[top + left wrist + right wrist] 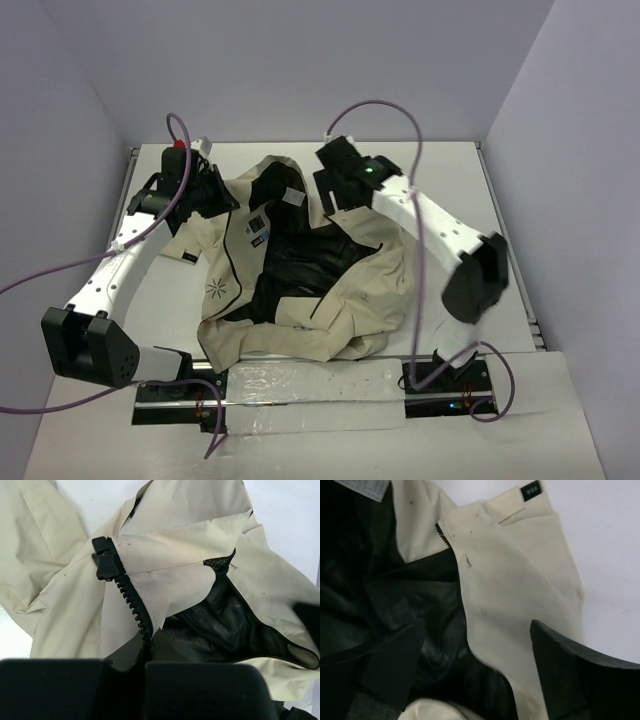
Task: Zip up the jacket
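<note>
The beige jacket (300, 290) lies rumpled and open on the table, its black lining (300, 265) facing up. A dark zipper line (232, 265) runs down its left panel beside a small star mark (214, 290). My left gripper (212, 192) sits at the jacket's upper left edge. In the left wrist view this gripper (145, 662) is shut on the jacket's zipper edge, and the black zipper teeth (131, 597) run from an end piece (105, 560) down into the fingers. My right gripper (330, 190) hovers at the bottom hem. Seen from its wrist, the right gripper (480, 665) is open over beige fabric (515, 595) and lining.
The white table (450, 170) is walled on three sides. Purple cables (400, 110) loop above the arms. The right arm's dark elbow (478, 280) hangs over the table's right side. A shiny strip (310, 385) covers the near edge between the bases.
</note>
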### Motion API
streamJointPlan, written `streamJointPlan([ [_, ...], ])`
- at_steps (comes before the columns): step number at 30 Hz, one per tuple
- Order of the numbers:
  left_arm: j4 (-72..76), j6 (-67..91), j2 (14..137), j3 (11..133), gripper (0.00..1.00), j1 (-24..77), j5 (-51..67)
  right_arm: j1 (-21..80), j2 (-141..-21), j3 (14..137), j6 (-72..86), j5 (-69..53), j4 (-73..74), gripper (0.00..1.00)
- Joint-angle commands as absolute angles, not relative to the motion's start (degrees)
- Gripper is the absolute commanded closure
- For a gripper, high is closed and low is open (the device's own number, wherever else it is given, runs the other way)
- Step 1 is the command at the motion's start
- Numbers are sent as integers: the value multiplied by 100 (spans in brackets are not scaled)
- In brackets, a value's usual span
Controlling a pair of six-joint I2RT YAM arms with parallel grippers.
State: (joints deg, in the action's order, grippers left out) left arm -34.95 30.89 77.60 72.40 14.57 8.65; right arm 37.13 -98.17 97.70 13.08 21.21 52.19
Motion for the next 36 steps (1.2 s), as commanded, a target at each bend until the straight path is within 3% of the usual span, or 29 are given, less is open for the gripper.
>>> streamJointPlan([
  [1,-3452,3084,7555,7362,100,1459,776,3664,-10969,10301,841,2832,5701,4],
  [5,-3367,3146,7444,7163,100,1459,835,3339,-11963,10705,916,2735,5464,4],
  [7,-3375,3155,7368,7087,100,1459,861,3224,-12229,10725,1086,2792,5258,17],
  [8,-3371,3155,7343,7058,100,1459,874,3199,-12278,10714,1129,2782,5217,27],
  [10,-3405,3147,7271,6975,100,1459,861,3187,-12092,10587,1268,2858,5020,71],
  [12,-3427,3146,7219,6953,100,1459,845,3157,-11687,10235,1391,2692,4728,99],
  [20,-3364,3171,7231,6995,100,1476,793,2614,-9804,9378,1841,2105,3810,100],
  [25,-3331,3159,7348,7098,100,1591,765,2274,-9526,8996,1697,1424,3629,100],
  [26,-3315,3161,7353,7102,100,1602,765,2268,-9655,9122,1647,1317,3717,99],
  [27,-3283,3164,7378,7102,100,1614,786,2273,-9982,9419,1531,1175,4035,78],
  [28,-3264,3169,7413,7107,100,1628,805,2282,-10298,9702,1382,1060,4438,44],
  [29,-3250,3183,7437,7116,100,1640,835,2296,-10669,10026,1288,1023,4695,22],
  [32,-3241,3204,7483,7133,100,1689,874,2350,-11391,10563,1056,1076,4950,1],
  [36,-3302,3199,7391,7122,100,1731,797,2341,-12193,11088,586,1001,5065,0],
])
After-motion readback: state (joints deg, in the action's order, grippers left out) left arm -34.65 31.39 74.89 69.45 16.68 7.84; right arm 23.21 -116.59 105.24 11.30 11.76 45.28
